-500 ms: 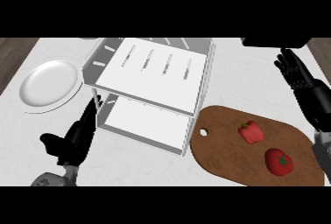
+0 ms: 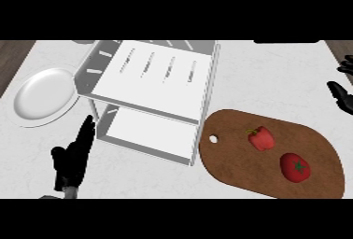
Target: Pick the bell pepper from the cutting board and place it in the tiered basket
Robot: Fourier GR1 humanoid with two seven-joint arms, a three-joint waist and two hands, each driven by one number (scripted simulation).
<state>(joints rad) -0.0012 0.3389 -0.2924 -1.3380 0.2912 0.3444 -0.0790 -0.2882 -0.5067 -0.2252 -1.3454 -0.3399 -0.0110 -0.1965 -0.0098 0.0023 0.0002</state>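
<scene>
The red bell pepper (image 2: 260, 138) lies on the brown cutting board (image 2: 231, 161) at the lower right, with a red tomato (image 2: 295, 167) just below and to the right of it. The white tiered basket (image 2: 141, 81) stands left of the board, and both of its tiers hold nothing. My left hand (image 2: 72, 161) rests open at the lower left, fingers straight and pointing up beside the basket's lower tier. My right hand (image 2: 341, 94) shows only partly at the right edge, fingers relaxed, above and to the right of the board and well away from the pepper.
A white round plate (image 2: 41, 95) sits on the counter left of the basket. A wooden strip runs along the counter's far left edge (image 2: 12, 58).
My right hand has drifted to the right, so most of it now lies past the view's edge. The left hand sits slightly lower. Pepper, tomato and basket have not moved.
</scene>
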